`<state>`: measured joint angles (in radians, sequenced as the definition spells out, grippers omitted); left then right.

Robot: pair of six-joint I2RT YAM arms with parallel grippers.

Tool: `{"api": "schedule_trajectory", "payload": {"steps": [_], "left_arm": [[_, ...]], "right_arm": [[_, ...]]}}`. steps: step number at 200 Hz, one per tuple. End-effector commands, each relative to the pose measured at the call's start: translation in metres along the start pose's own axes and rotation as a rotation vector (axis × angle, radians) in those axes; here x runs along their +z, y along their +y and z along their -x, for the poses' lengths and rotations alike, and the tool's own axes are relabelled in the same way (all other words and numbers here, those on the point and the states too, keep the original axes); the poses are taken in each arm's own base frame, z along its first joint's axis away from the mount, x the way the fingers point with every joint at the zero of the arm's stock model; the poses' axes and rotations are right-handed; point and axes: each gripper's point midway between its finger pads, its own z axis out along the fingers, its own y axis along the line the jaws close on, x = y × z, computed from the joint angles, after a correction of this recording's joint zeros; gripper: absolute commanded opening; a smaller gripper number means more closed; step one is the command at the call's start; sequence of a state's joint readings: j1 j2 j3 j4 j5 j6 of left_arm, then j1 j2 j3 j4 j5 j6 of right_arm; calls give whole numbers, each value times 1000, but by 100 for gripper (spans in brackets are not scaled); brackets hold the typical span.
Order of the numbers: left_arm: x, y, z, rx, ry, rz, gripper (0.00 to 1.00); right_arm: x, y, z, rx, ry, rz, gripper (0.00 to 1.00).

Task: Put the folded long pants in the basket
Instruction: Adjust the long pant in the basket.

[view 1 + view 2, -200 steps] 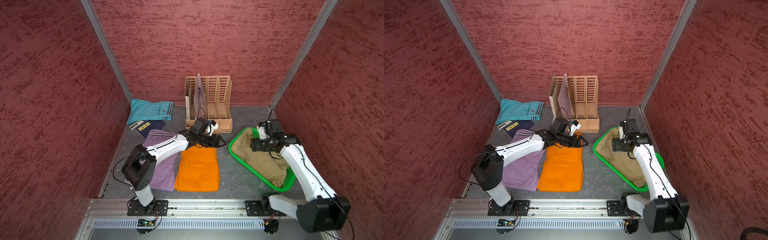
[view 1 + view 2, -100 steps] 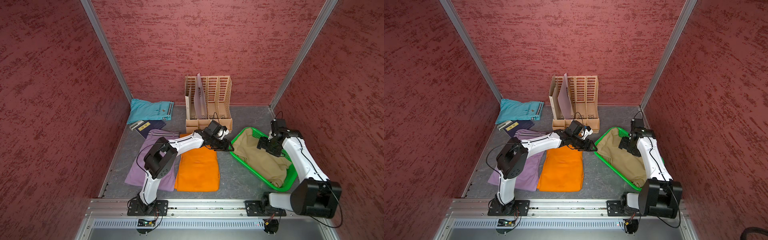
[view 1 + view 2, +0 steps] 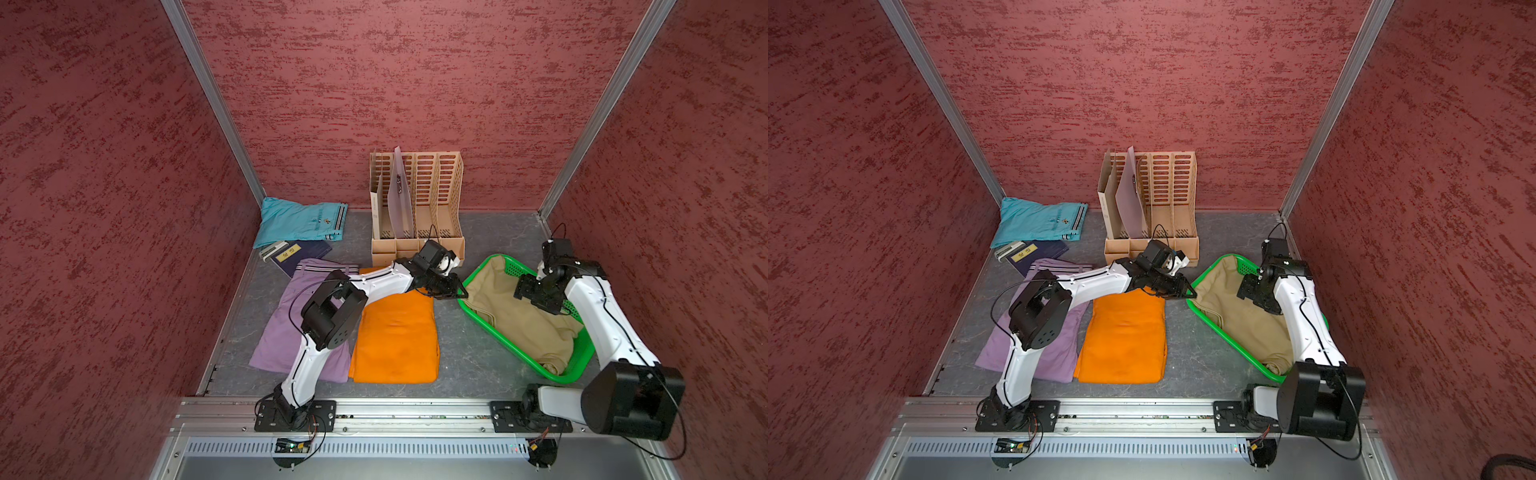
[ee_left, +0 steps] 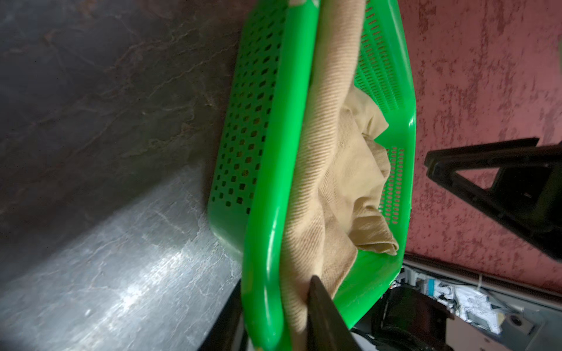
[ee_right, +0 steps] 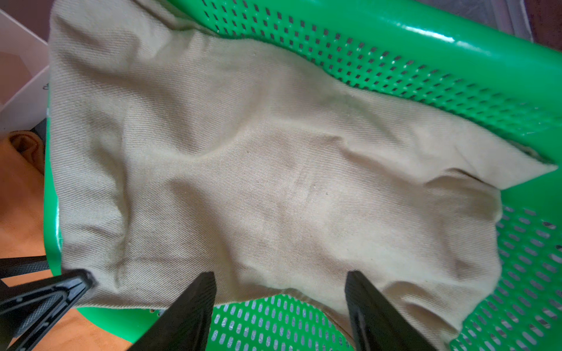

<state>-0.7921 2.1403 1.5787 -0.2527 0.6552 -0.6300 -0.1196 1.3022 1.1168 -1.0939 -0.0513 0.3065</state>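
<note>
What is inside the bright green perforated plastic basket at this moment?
Inside the bright green perforated plastic basket lie khaki-tan folded cloth trousers, one edge lying on the rim. They cover most of the mesh bottom; anything beneath them is hidden.

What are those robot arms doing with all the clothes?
They are putting folded pants into the green basket. The khaki pants already lie in it. The left gripper pinches the basket's rim at a corner, along with some khaki cloth. The right gripper hangs open over the khaki pants. The orange pants, lilac pants and turquoise pants lie on the table, not yet in.
</note>
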Motion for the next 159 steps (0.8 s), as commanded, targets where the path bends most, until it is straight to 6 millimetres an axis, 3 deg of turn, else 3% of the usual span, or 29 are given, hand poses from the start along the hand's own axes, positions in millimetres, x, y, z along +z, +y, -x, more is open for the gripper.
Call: {"api": "schedule_trajectory", "payload": {"steps": [1, 22, 49, 87, 114, 159], "left_arm": [[-1, -7, 6, 12, -22, -47, 16], [-12, -4, 4, 8, -54, -30, 0], [-41, 7, -1, -58, -162, 2, 0], [-62, 24, -32, -158, -271, 87, 0], [-76, 35, -48, -205, -352, 187, 0], [-72, 37, -51, -234, -387, 201, 0]], "right_arm": [[-2, 3, -3, -5, 0, 25, 72], [-1, 3, -1, -5, 0, 23, 72], [2, 1, 1, 9, 5, 1, 72], [8, -6, 9, 38, 14, -58, 74], [11, -30, 14, 52, 25, -207, 74], [16, -48, 6, 50, 66, -315, 71]]}}
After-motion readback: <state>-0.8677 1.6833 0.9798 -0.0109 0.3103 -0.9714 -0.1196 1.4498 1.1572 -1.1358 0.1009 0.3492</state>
